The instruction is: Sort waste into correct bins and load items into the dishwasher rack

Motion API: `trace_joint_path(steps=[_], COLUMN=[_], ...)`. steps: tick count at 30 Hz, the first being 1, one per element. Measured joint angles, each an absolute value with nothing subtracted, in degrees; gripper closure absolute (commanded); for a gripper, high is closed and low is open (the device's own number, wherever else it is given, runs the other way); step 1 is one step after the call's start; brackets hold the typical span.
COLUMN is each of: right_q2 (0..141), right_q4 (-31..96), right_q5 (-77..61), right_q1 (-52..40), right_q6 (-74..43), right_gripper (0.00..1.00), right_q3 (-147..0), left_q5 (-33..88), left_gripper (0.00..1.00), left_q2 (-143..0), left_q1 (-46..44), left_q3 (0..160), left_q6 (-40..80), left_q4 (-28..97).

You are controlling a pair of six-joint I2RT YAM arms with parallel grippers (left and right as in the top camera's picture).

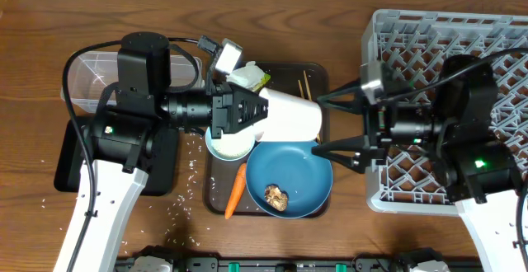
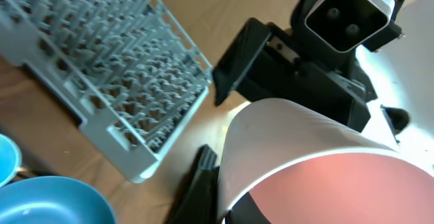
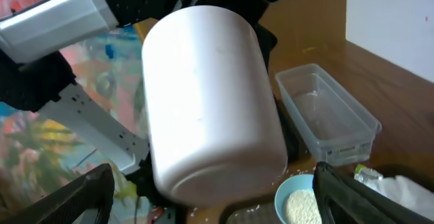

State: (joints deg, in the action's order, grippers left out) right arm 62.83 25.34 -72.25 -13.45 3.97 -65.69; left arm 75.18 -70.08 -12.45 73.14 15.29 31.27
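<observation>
Gripping the small round cup (image 1: 290, 115), white outside and pinkish inside, by its rim with the left gripper (image 1: 257, 112) closed on it, holding it on its side in the air over the middle of the bench, base pointing toward the right edge. Spreading the right gripper (image 1: 318, 124) wide, fingertips flanking that base, contact impossible to tell. Hanging above the far rim of the large round blue dish (image 1: 301, 173) carrying the brown lumpy food scrap (image 1: 276, 196) toward the near edge, left of the large square grey plastic lattice rack (image 1: 412, 33) standing along the right edge.
</observation>
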Motion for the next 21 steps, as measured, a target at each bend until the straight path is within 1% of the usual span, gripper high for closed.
trace_joint_path(steps=[2, 5, 8, 10, 11, 13, 14, 16, 17, 18, 20, 21], right_q2=[62.83, 62.85, 62.89, 62.96, 63.00, 63.00, 63.00, 63.00, 63.00, 63.00, 62.72, 62.46], right_q4=[23.94, 21.96, 19.77, 18.74, 18.55, 18.50, 18.57, 19.29, 19.86, 20.60, 22.59, 23.68], right_q5=[-70.48, -68.05, -66.72, -66.46, -66.41, -66.02, -65.95, -65.67, -65.52, -65.41, -65.06, -64.77], right_q1=[-15.00, -16.88, -18.28, -19.20, -19.73, -20.23, -20.23, -20.23, -20.23, -20.10, -19.29, -18.55], right_q6=[3.90, 3.66, 3.33, 3.01, 2.70, 2.28, 2.13, 2.02, 2.07, 1.96, 1.87, 1.96], right_gripper=[0.14, 0.18, 0.26, 0.40, 0.44, 0.44, 0.45, 0.48, 0.49, 0.49, 0.50, 0.50], right_q3=[-65.69, -65.69, -65.69, -65.69, -65.71, -65.73, -65.73, -65.76, -65.76, -65.76, -65.76, -65.76], left_q5=[76.12, 77.32, 78.19, 78.22, 78.26, 78.28, 78.26, 78.13, 77.87, 77.41, 74.91, 73.23], left_gripper=[0.94, 0.94, 0.94, 0.94, 0.94, 0.92, 0.75, 0.65, 0.62, 0.57, 0.43, 0.40], left_q2=[-70.08, -70.08, -70.08, -70.08, -70.08, -70.08, -70.08, -70.08, -70.08, -70.08, -70.08, -70.08], left_q1=[-12.45, -12.47, -12.47, -12.47, -12.40, -12.16, -12.16, -12.16, -12.21, -12.21, -12.21, -12.21], left_q3=[73.14, 73.14, 73.14, 73.14, 73.14, 73.14, 73.14, 73.14, 73.14, 73.14, 73.14, 73.14], left_q6=[15.86, 16.62, 16.88, 16.95, 16.95, 16.95, 16.95, 16.93, 16.97, 17.19, 17.15, 17.28], left_q4=[31.20, 31.09, 30.98, 30.87, 30.83, 30.68, 30.35, 29.34, 29.04, 28.73, 28.29, 28.21])
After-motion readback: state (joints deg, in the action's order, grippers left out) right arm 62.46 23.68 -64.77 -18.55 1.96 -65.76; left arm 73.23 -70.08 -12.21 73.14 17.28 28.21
